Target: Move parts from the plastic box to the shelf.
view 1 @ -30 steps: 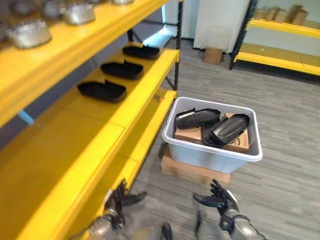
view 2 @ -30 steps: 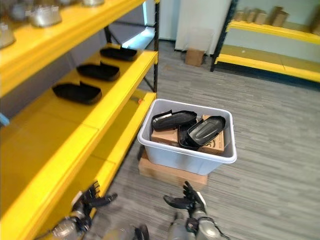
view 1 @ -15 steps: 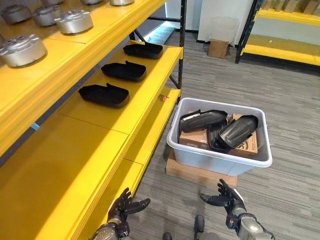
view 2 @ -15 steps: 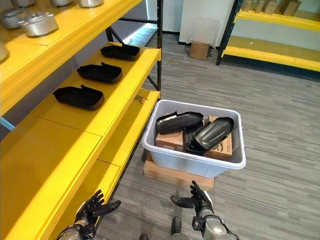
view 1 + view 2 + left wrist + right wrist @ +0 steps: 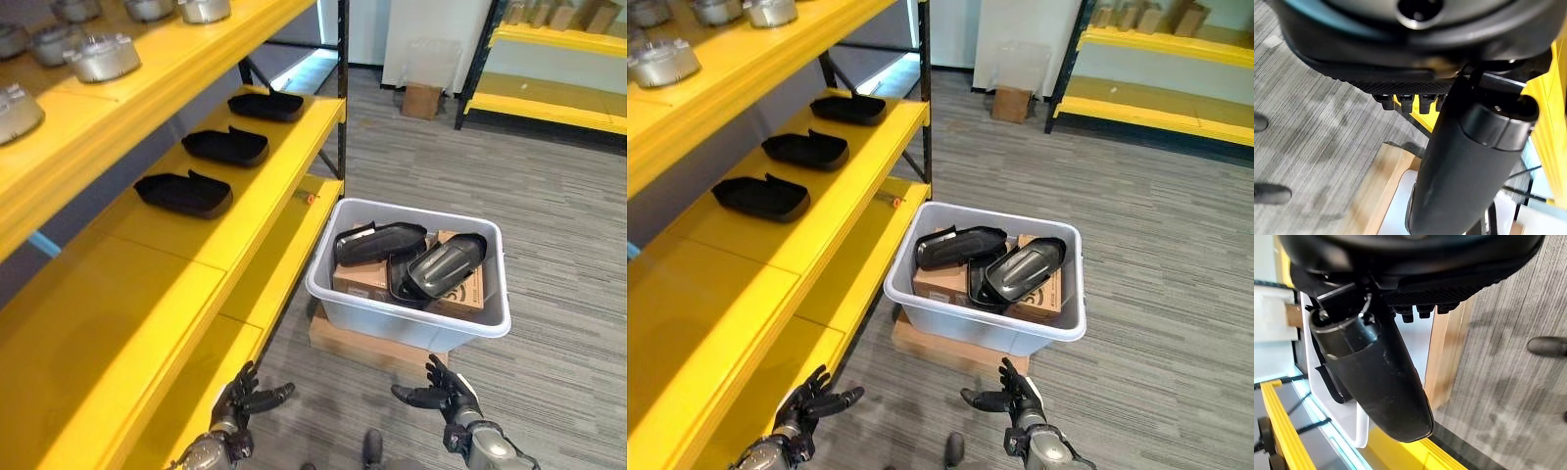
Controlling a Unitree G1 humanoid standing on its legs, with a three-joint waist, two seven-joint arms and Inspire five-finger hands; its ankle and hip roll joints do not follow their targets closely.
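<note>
The black moulded parts [image 5: 409,257] you are after lie in the grey plastic box [image 5: 407,320], ahead of both hands and slightly toward your right hand's side. They are piled loosely on cardboard cartons [image 5: 364,278] inside the box, which lifts them close to the rim, so they should be easy to reach from above. The box itself rests on a flat wooden block [image 5: 367,346], raising it a little off the floor.

Your right hand [image 5: 443,396] hangs low, just short of the box's near wall, fingers spread and straight with nothing in them. Your left hand [image 5: 242,394] is level with it on the other side, close to the front edge of the yellow shelf [image 5: 225,235], also spread and empty. Both look readied for a two-handed pick, not yet engaged.

On the middle level of the shelf, up and ahead of your left hand, three black parts [image 5: 185,193] already sit in a row, spaced evenly. The bare stretch of shelf nearer your left hand looks like the natural spot for the next one. Round metal parts [image 5: 102,57] stand on the level above.
</note>
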